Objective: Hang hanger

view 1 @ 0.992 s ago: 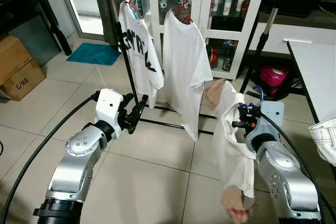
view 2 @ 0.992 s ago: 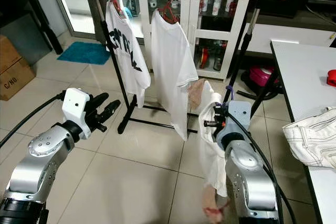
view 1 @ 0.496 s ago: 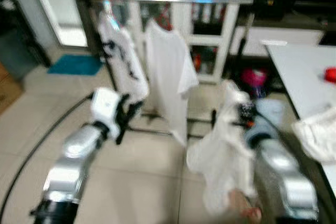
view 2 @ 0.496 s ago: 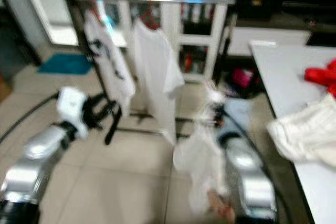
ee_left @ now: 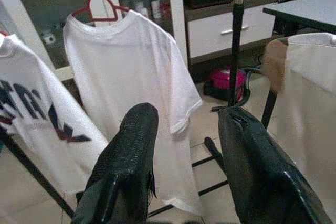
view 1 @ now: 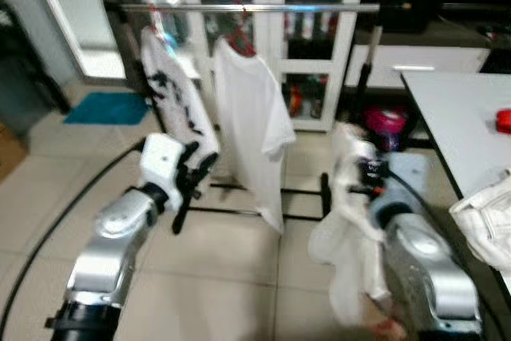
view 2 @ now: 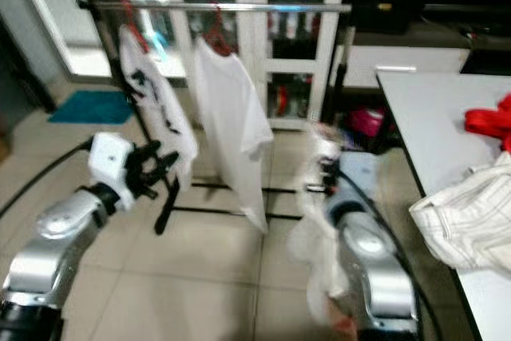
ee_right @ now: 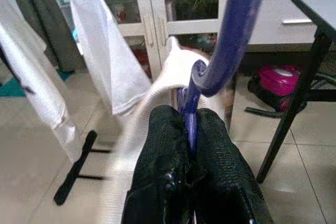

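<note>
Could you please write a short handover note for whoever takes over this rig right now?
Right gripper: shut on the purple hanger, which carries a white garment, held low before the rack.
Left gripper: open, holding nothing, raised toward the rack.
Rail: two white T-shirts already hang at its left end on red hangers; free space to their right.
Left to do: lift the purple hanger and hook it on the rail.

A purple hanger (ee_right: 223, 45) carrying a white garment (view 1: 351, 245) is held upright, its stem clamped between the right gripper's (ee_right: 190, 129) 2 black fingers (ee_right: 165, 145).
</note>
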You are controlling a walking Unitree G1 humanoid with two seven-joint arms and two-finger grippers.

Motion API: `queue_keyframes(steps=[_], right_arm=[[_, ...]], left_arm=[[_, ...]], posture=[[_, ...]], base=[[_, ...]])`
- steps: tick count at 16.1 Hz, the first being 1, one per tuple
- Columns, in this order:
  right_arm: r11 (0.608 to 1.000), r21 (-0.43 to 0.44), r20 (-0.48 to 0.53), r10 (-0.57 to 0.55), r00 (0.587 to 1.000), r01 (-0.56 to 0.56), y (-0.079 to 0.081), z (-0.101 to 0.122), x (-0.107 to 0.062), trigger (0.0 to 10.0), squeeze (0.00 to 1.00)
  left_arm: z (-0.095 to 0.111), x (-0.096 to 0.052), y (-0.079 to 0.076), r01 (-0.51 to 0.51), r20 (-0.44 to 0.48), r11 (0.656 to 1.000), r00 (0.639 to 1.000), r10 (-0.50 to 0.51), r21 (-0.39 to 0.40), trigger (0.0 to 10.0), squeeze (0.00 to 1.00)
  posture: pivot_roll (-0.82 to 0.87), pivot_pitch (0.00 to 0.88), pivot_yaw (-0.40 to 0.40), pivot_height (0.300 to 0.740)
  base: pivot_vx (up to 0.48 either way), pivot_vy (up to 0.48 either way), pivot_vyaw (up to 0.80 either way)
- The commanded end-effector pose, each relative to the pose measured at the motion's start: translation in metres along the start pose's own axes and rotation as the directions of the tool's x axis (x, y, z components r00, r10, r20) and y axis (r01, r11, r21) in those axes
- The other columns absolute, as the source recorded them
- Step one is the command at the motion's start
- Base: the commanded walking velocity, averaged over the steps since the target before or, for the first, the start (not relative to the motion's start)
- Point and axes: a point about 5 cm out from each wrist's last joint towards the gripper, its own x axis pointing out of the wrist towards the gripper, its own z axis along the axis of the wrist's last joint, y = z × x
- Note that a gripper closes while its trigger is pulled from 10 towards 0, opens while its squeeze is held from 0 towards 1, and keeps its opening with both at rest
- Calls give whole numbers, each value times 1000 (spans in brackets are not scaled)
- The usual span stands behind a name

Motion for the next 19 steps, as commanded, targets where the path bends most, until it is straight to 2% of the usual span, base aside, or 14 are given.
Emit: queue_keyframes(steps=[1,12,16,19], right_arm=[[1000,-9,41,-20,999,20,-7,9,-1,10000,0],[998,-53,63,42,997,-39,1,17,6,10000,0],[992,-113,81,67,994,-57,5,26,10,10000,0],[982,-171,110,103,989,-83,10,40,17,10000,0]], left_arm=[[4,3,-4,12,15,1000,1000,-12,-3,10000,0],[3,1,-2,7,14,1000,1000,-7,6,10000,0],[3,2,-3,16,13,1000,1000,-16,19,10000,0],[4,4,-5,26,16,999,1000,-26,24,10000,0]], posture=[[-100,0,62,740],[-86,0,51,740],[-88,0,57,740],[-85,0,60,740]], base=[[360,0,0],[360,0,0],[359,0,0],[363,0,0]])
